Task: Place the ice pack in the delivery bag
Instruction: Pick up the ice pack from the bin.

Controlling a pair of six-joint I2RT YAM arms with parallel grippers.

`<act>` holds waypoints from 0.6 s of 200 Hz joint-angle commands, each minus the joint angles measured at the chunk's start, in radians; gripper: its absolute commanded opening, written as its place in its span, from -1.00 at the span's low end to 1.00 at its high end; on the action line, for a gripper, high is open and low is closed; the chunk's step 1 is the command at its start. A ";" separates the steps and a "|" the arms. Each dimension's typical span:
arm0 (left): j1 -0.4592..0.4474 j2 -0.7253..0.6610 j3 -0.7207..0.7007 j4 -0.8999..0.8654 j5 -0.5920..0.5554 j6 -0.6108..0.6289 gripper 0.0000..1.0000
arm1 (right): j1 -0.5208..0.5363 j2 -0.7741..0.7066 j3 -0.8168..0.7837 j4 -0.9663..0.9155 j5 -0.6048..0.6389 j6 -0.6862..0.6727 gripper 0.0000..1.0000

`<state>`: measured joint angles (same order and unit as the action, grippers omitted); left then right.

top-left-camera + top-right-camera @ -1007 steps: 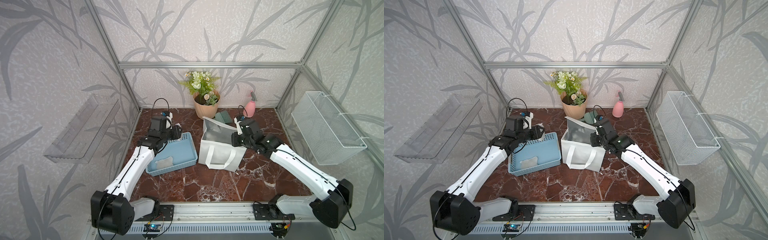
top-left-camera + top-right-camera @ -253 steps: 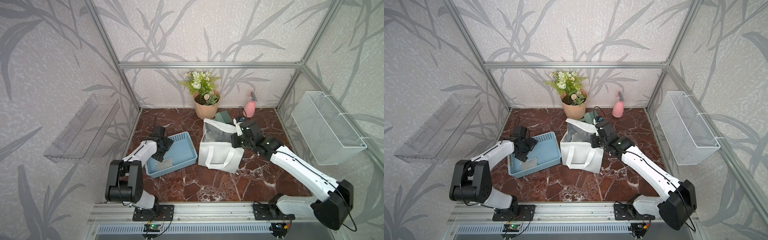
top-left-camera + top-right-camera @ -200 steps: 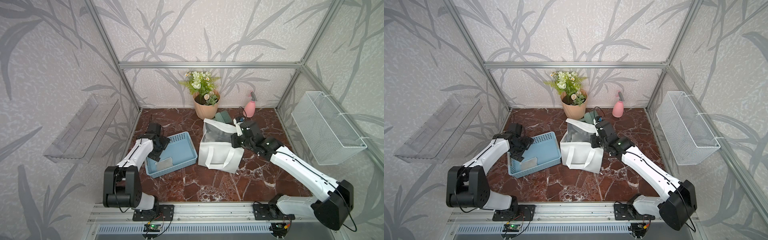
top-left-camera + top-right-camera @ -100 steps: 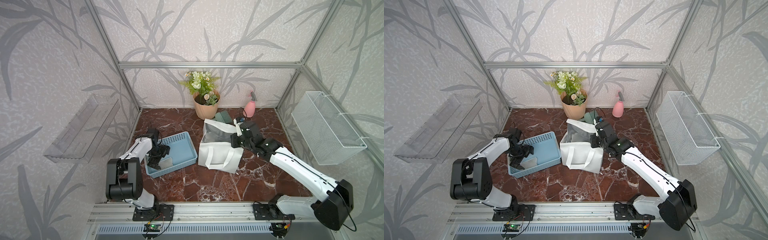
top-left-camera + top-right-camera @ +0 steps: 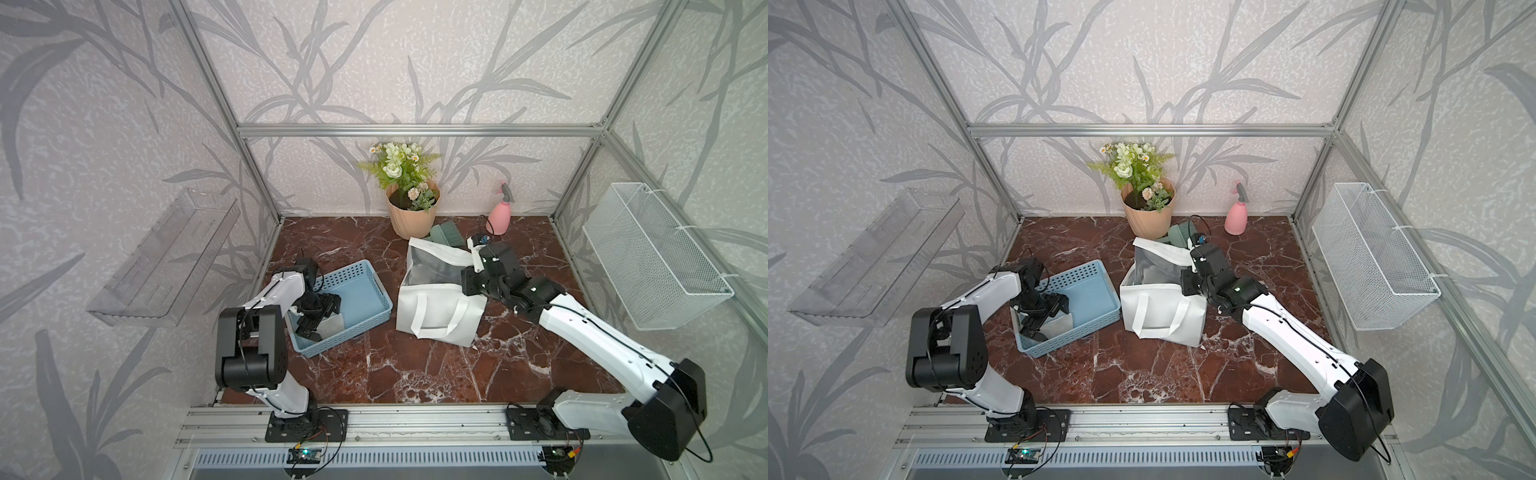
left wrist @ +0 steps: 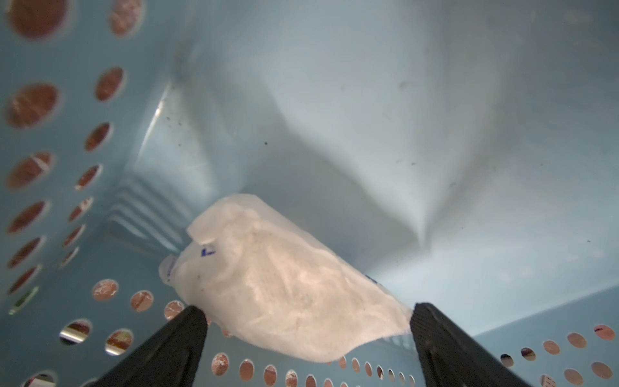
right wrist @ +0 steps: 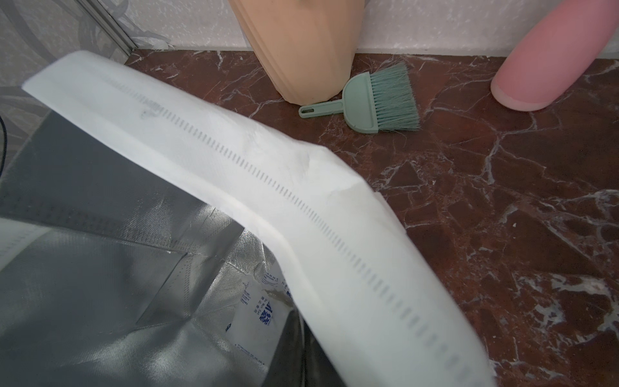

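In both top views the left arm folds back, its left gripper (image 5: 320, 318) down in the blue basket (image 5: 380, 289) by the counter's (image 5: 415, 374) left edge. The right arm reaches out, and the right gripper (image 5: 468, 286) has its jaws pinched on the rim of the delivery bag (image 5: 436, 309), with open counter in front. In the left wrist view the jaws stand wide astride the ice pack (image 6: 284, 295), which lies against a basket wall, its blue print unreadable; in the right wrist view a pouch (image 7: 258, 315) inside the bag bears blue characters, illegible.

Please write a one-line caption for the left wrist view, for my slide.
Open left gripper flanking the frosty ice pack inside the blue perforated basket.
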<state>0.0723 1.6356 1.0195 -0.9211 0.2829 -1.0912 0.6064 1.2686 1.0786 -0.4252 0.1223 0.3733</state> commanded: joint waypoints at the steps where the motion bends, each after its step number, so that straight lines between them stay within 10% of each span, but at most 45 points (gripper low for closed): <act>1: -0.006 0.089 0.061 0.220 0.011 0.070 1.00 | -0.005 0.015 -0.002 -0.059 0.004 0.008 -0.86; 57: -0.025 0.151 0.319 0.133 -0.051 0.144 1.00 | -0.005 0.017 0.005 -0.073 0.000 0.016 -0.86; 120: -0.042 0.029 0.143 0.145 -0.086 0.115 0.93 | -0.005 0.043 0.017 -0.064 -0.016 0.011 -0.86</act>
<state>0.0437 1.6844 1.2144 -0.7448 0.2546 -0.9813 0.6060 1.2755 1.0843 -0.4294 0.1215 0.3779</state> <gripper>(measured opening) 0.967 0.070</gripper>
